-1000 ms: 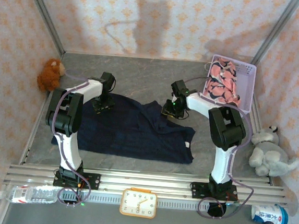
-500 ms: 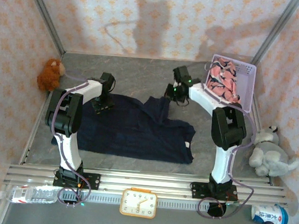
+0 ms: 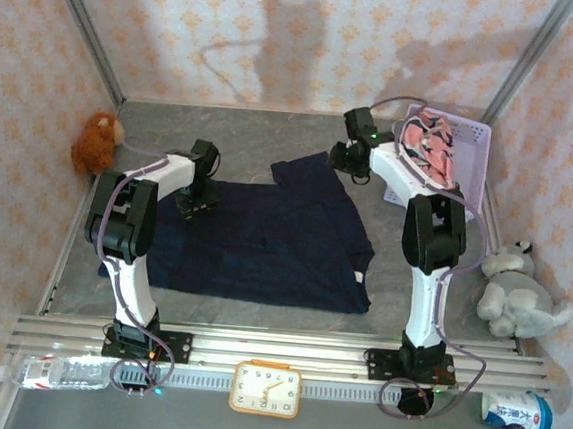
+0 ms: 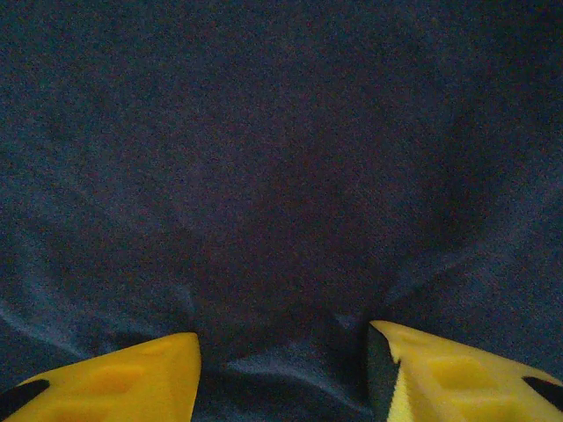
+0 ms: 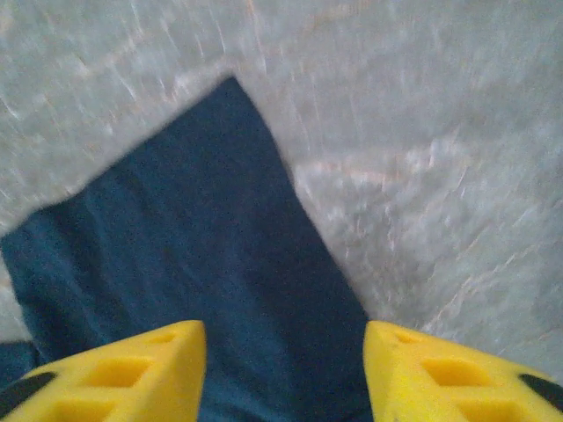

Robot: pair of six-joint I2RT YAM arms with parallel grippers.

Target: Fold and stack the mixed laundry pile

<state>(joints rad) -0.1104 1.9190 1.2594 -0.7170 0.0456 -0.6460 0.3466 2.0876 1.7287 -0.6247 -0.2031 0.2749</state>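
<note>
The large navy garment (image 3: 264, 243) lies spread nearly flat across the middle of the grey table (image 3: 253, 136), with one sleeve reaching toward the upper centre of the top view. The left fingers (image 3: 199, 205) sit low on its upper-left part. In the left wrist view they stand well apart, with a small ridge of navy cloth puckered between them and nothing pinched. The right fingers (image 3: 348, 163) are at the tip of the sleeve, upper centre-right. In the right wrist view, which is blurred, they are spread wide over the sleeve, which lies flat on the table, gripping nothing. The pink printed garment (image 3: 427, 155) lies heaped in the lavender basket (image 3: 477, 141) at the upper right. A brown plush toy (image 3: 97, 143) sits at the left edge and a grey plush toy (image 3: 515, 295) at the right.
</note>
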